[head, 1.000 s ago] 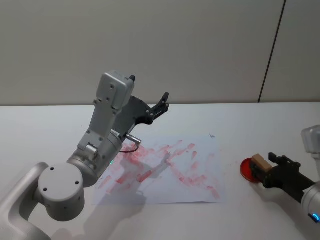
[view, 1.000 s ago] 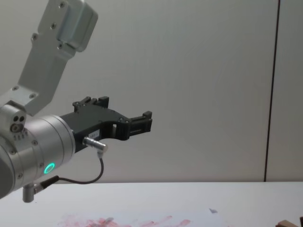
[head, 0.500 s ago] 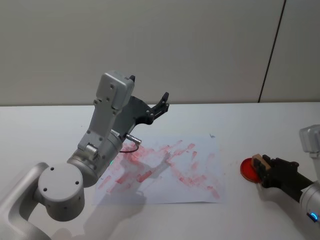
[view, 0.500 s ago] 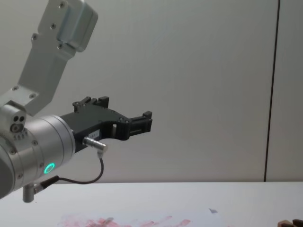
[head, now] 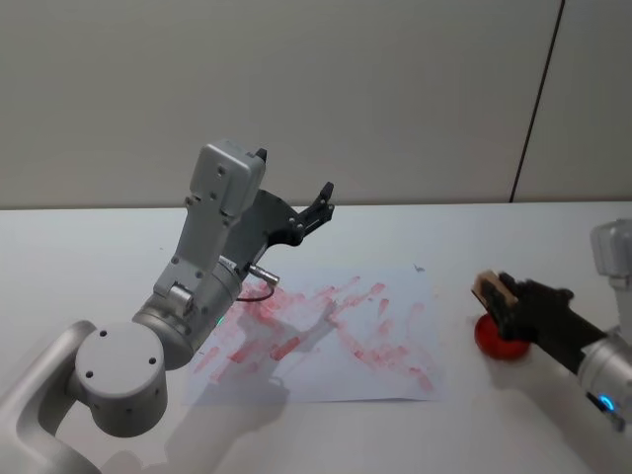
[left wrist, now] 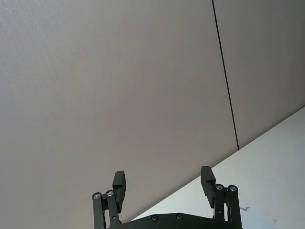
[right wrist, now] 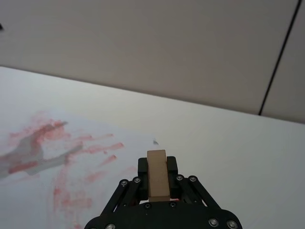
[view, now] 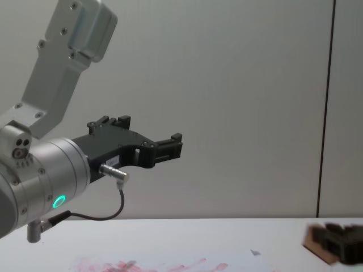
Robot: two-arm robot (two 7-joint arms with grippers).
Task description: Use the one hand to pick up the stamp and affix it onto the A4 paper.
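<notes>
We saw the left arm [head: 197,286] cased in silver-grey metal, boxy along its upper link and round at the joints. Its green light ring [view: 58,201] glowed on the wrist. Just beside that ring sat small dark screws, and near it a thin black cable [view: 102,215] met a silver plug [view: 113,173]. The left gripper [left wrist: 163,175] was black with bright screws. The right gripper [right wrist: 157,162] was black too.

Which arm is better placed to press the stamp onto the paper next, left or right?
Right. The right gripper is shut on the stamp, raised by the red ink pad, just right of the A4 paper. The left gripper hangs open and empty, raised high.
</notes>
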